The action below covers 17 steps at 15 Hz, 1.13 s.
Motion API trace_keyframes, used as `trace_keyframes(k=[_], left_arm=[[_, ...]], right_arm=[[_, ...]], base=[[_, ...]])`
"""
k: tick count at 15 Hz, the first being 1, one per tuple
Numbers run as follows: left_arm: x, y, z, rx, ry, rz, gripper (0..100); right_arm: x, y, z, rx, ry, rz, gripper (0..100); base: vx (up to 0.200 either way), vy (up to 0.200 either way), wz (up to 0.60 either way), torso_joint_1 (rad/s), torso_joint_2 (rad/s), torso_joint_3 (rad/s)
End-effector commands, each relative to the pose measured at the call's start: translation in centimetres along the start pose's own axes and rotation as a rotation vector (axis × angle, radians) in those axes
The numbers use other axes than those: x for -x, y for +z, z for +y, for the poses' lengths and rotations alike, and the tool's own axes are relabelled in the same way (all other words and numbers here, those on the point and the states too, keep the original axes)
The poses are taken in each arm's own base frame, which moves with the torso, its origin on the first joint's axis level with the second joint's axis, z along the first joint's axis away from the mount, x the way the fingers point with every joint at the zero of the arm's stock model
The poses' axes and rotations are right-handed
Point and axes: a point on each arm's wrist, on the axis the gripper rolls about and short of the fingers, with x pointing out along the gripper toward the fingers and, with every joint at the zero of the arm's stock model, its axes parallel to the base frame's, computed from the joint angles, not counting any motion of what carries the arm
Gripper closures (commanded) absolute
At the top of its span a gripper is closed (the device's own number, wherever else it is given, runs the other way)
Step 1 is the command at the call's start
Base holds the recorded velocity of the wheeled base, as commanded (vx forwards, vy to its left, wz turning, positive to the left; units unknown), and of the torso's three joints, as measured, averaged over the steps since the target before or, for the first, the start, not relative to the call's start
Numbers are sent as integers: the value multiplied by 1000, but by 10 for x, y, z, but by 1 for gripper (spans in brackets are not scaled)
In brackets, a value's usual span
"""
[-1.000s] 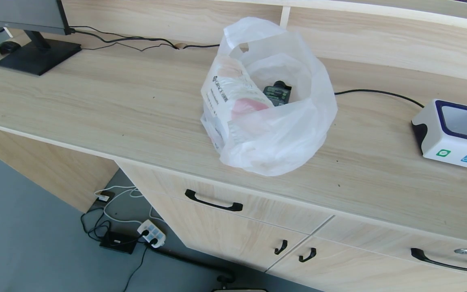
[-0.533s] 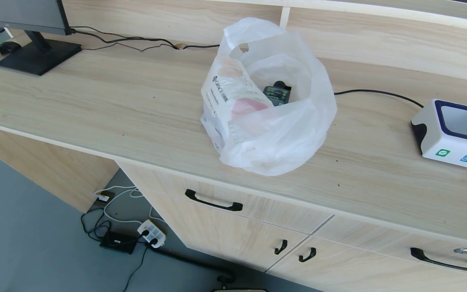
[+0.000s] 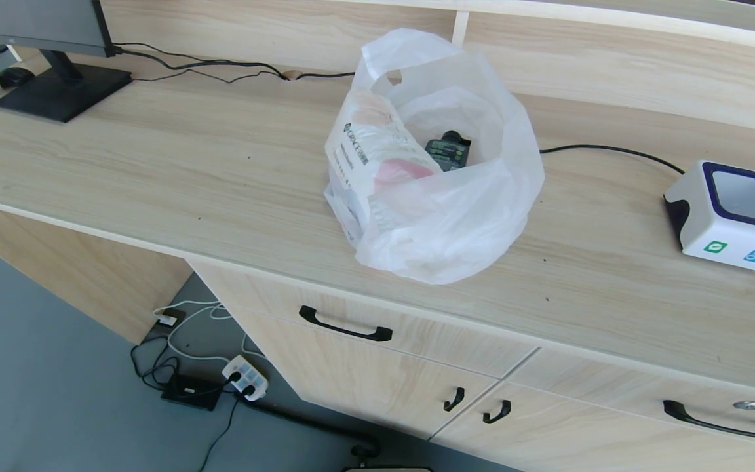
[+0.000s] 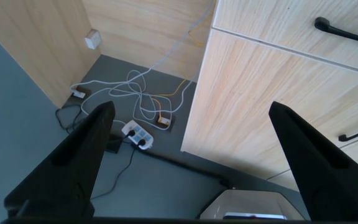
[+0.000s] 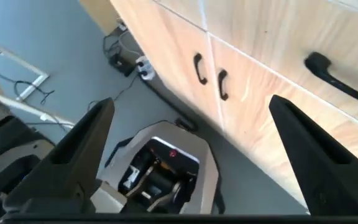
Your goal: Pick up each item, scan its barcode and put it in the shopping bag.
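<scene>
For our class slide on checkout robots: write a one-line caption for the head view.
White shopping bag holding packaged items stands on the wooden counter, scanner to its right.

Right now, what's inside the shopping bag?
Inside the shopping bag: a white-and-pink packet and a dark item beside it. The bag's translucent folds cover whatever lies lower down.

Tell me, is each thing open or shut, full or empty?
shopping bag: open on top, items inside
scanner: upright, nothing over its window
drawers: shut
left gripper: open, empty
right gripper: open, empty
</scene>
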Motion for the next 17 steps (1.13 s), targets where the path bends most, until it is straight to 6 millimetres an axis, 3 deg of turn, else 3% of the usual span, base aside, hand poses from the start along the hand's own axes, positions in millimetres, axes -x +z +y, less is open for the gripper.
trace_keyframes(k=[1,7,17], left_arm=[[0,0,0,0,0,1,0],[0,0,0,0,0,1,0],[0,0,0,0,0,1,0]], right_arm=[[6,-2,5,-22,-272,-111,0],[13,-4,7,-133,-405,-253,0],[11,-7,6,-42,-418,-232,0]], base=[[0,0,0,0,0,0],[0,0,0,0,0,0],[0,0,0,0,0,0]])
